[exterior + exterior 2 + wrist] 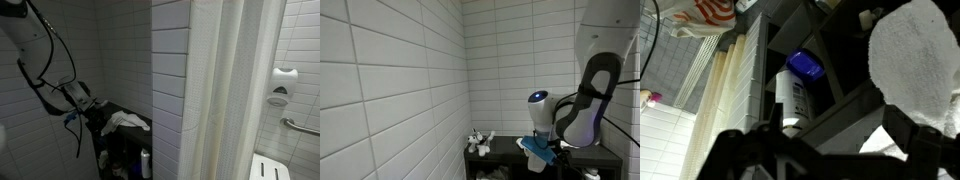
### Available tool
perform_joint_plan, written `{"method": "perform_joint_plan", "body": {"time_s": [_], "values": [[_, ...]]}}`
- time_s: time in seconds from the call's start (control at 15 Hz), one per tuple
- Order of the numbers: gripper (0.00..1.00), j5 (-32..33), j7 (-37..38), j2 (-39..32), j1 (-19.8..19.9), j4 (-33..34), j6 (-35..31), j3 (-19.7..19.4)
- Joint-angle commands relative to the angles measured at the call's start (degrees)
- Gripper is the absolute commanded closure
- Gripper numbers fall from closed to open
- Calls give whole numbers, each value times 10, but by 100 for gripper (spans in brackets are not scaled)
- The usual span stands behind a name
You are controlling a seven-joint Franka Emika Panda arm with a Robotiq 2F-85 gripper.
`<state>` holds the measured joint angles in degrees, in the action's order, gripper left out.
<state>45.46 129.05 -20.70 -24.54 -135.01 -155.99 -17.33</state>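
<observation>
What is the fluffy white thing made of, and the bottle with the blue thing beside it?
The white cloth looks like terry towel fabric: nubbly and matte. The bottle seems smooth white plastic with a slight sheen; the blue thing beside it looks plastic too.

A white shower curtain (235, 90) is hanging in an exterior view; a wall dispenser (285, 76) is sitting at three o'clock of it, a grab bar (298, 127) running at four o'clock. In the wrist view a white bottle (798, 92) is standing in a dark rack (790, 25), a striped cloth (705, 14) lying at its ten o'clock.
</observation>
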Motion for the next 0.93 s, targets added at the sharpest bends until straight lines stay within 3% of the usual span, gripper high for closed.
{"method": "perform_joint_plan", "body": {"time_s": [0.0,0.53,0.87], "values": [[0,24,41,0,-27,-3,1,-4],[0,25,82,-55,-53,34,-13,-11],[0,25,248,-103,-92,74,-10,-36]]}}
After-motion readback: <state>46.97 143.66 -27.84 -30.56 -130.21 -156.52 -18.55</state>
